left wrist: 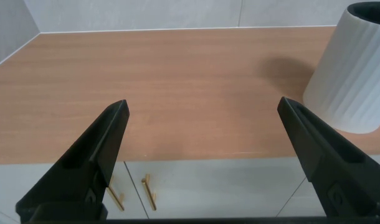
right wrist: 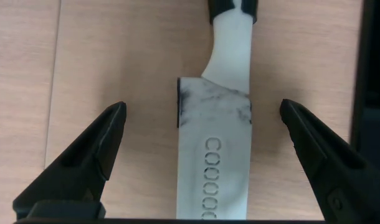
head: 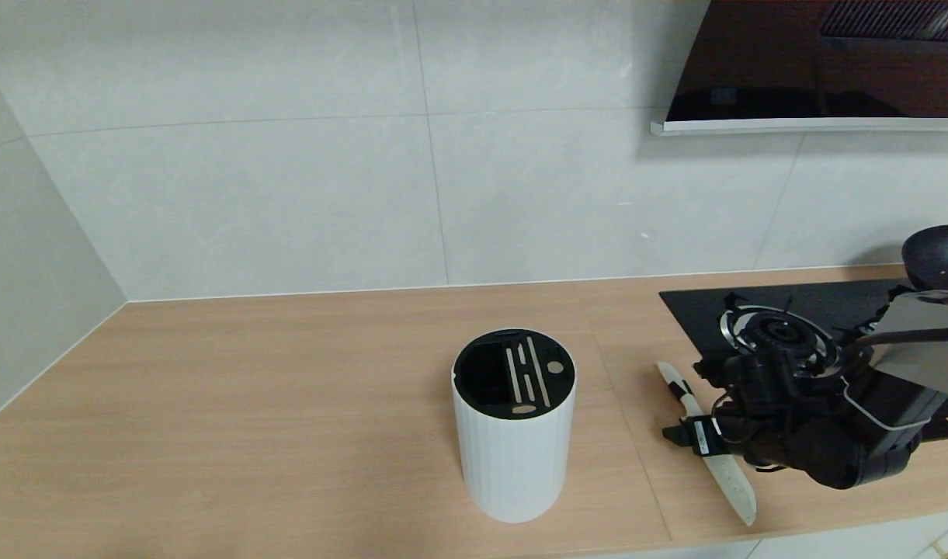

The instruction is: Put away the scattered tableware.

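A knife [head: 731, 483] with a pale blade and a black-and-white handle lies flat on the wooden counter [head: 287, 373]. It sits near the front edge, just beside the black cooktop [head: 699, 310], with its handle pointing towards the tiled wall [head: 287, 194]. The right gripper [right wrist: 202, 107] hangs directly over it with its two fingers spread wide, one on each side of the blade where it meets the handle. Neither finger touches the knife. Further left on the counter, well apart from the knife, stands a white ribbed holder [head: 512, 442], upright, with a black top cut into slots and an open compartment. The left gripper [left wrist: 202, 104] is near the counter's front edge, its fingers also spread wide with nothing between them. The holder is off to one side of it, and cupboard handles [left wrist: 146, 190] show below the edge.
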